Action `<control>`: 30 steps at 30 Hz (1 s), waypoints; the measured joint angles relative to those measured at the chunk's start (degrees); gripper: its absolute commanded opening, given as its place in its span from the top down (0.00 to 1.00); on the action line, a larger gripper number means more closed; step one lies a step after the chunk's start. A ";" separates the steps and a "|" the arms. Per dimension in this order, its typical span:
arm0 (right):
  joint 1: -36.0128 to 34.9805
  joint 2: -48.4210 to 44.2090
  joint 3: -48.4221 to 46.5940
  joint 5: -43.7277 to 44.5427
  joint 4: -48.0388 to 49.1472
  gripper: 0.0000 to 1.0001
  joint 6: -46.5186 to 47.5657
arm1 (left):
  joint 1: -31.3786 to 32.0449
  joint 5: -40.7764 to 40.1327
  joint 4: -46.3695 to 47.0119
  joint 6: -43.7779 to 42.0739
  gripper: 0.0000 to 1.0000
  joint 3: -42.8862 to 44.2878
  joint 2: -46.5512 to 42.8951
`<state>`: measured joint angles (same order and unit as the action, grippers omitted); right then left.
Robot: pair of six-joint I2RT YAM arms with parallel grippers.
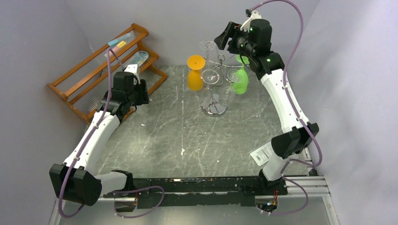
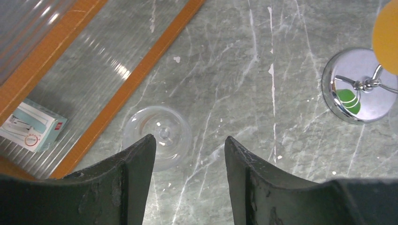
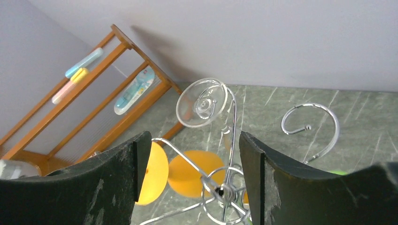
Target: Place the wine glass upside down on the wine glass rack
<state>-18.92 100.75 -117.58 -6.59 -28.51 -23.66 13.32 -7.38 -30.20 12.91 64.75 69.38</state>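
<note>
A clear wine glass [image 2: 157, 136] stands on the marble table beside the wooden shelf, seen from above. My left gripper [image 2: 190, 143] is open just above it, with the glass under the left finger [image 2: 133, 178]; in the top view [image 1: 140, 91] the arm hides the glass. The silver wire wine glass rack [image 1: 216, 79] stands at the back centre and holds an orange glass [image 1: 195, 72], a green glass [image 1: 240, 80] and three clear glasses, foot up [image 3: 202, 108]. My right gripper [image 3: 195, 140] is open and empty, high above the rack [image 1: 224, 37].
An orange-brown wooden tiered shelf [image 1: 101, 65] stands at the back left with toothbrush cases and a small box [image 2: 30, 126] on it. The rack's chrome base [image 2: 359, 86] lies to the right of the left gripper. One curled rack arm [image 3: 312, 126] is empty. Walls close in on both sides.
</note>
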 measured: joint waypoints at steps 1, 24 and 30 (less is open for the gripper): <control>0.00 -1.60 1.53 0.20 1.05 0.28 -0.13 | 0.00 -0.44 -0.13 0.07 0.43 0.00 0.04; 0.11 -46.25 42.21 10.49 11.30 0.23 -0.35 | 0.00 -1.92 -0.63 1.03 0.54 5.16 10.56; 0.11 -46.21 42.47 10.51 8.66 0.24 -1.44 | 0.00 -2.45 -3.48 0.98 0.51 4.11 10.12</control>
<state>-18.81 54.54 -75.11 3.92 -19.86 -25.10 13.32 -9.82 -33.67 13.89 68.86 79.50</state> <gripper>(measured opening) 0.766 0.473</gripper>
